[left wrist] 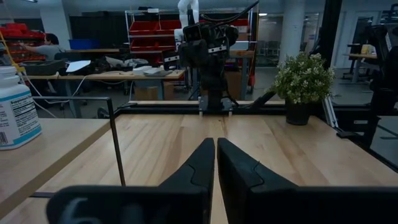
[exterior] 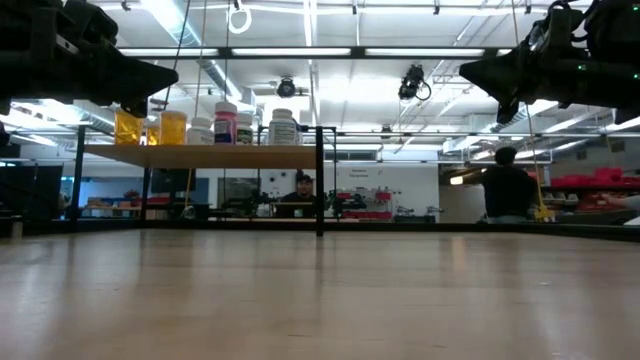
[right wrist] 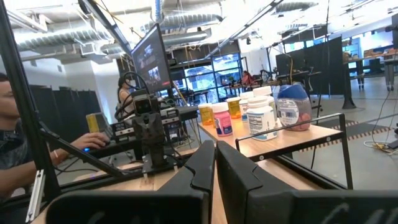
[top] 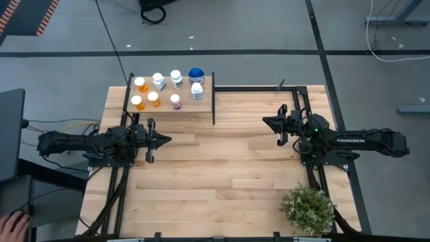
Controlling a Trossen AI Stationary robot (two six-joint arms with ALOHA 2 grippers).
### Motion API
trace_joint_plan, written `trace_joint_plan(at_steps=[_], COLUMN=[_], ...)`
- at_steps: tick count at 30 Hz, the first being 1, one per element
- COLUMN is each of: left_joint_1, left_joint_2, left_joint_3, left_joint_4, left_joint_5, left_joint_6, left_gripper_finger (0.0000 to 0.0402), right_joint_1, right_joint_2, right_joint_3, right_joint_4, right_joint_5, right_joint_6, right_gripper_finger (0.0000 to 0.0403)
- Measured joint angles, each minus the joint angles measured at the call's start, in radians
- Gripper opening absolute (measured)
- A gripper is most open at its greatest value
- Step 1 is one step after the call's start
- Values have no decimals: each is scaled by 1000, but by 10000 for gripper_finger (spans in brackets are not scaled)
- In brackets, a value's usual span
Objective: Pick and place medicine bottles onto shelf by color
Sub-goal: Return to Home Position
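Note:
The shelf [top: 201, 107], a light-wood board on a black frame, stands at the table's far left. Several medicine bottles stand upright on it: orange ones [top: 140, 84] at the left, white ones [top: 176, 78] and a pinkish one [top: 175, 101] in the middle, and a blue-topped one [top: 195, 74] at the right. The low view shows them in a row [exterior: 225, 122]; the right wrist view shows them too [right wrist: 261, 115]. My left gripper [top: 166, 140] hovers shut above the table's left side, near of the shelf. My right gripper [top: 267, 122] hovers shut at the right. Both hold nothing.
A green potted plant [top: 308, 207] stands at the table's near right corner. A black frame rail [top: 255, 88] runs along the far edge right of the shelf. Bare planks lie between the two arms. A person's hand [top: 13, 222] shows off the table's near left.

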Motion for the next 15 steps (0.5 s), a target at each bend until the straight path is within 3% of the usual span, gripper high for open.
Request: trace_joint_plan(at_steps=[15], left_joint_1=[0], left_joint_2=[0], left_joint_3=[0], left_joint_4=[0], left_joint_5=[0], left_joint_6=[0], left_gripper_finger=[23], right_joint_1=[0], right_joint_2=[0], right_joint_3=[0], right_joint_4=[0], right_joint_5=[0], right_joint_6=[0], right_gripper_finger=[23])
